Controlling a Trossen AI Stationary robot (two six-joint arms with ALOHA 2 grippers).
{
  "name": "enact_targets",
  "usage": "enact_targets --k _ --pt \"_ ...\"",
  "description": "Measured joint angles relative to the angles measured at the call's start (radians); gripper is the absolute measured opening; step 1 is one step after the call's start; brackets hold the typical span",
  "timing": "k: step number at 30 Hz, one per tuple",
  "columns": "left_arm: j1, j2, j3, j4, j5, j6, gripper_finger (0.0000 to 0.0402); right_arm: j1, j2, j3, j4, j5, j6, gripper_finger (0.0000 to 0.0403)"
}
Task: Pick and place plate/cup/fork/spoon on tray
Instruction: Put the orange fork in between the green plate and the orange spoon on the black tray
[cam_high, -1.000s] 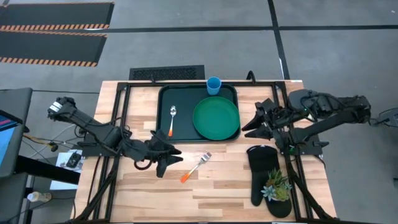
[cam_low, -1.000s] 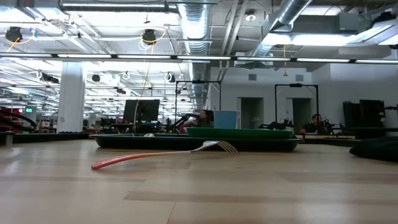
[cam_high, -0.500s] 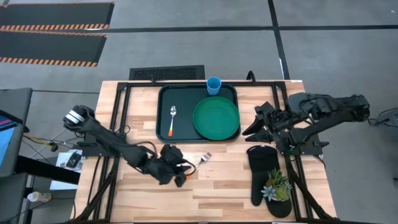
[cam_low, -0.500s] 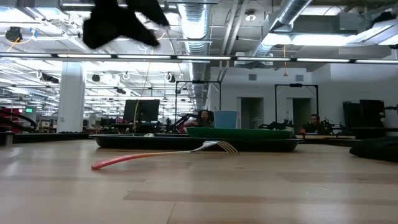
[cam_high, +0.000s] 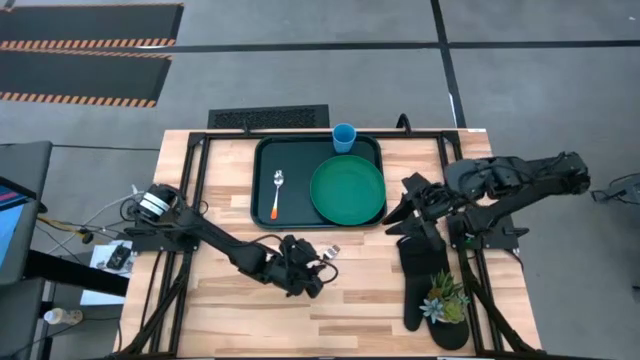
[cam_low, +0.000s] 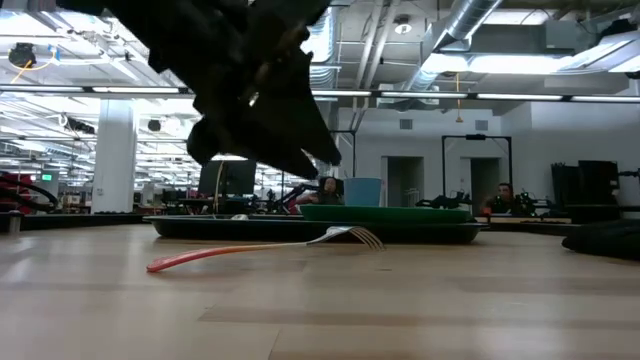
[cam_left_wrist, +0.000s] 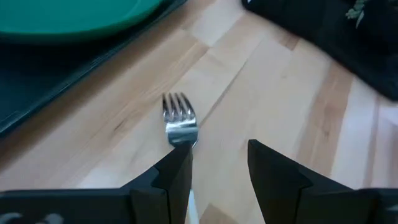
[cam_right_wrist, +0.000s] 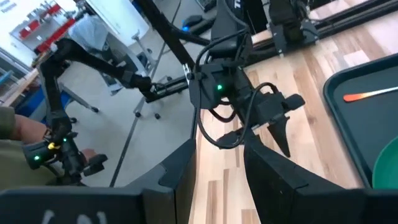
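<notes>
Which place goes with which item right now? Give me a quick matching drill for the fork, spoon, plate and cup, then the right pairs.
Things:
1. fork
2. spoon
3. plate
4. cup

Places:
A. right half of the tray
B. bare table, under the open left gripper
C. far edge of the tray
D. left half of the tray

Pairs: 1-B, 2-D, 3-A, 4-C

Two dark jointed arms; left arm (cam_high: 215, 240) black, silver-white cylindrical joint, looped black cables, green indicator light. Right arm (cam_high: 510, 185) black, angular. Fingers (cam_left_wrist: 273, 171) matte black, wedge-shaped.
</notes>
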Motion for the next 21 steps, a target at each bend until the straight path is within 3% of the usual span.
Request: enact_targets --k 21 --pt "0.006 0.067 0.0 0.035 -0.118 0.065 0.0139 0.059 0.025 -0.001 0.006 0.0 -0.004 0.0159"
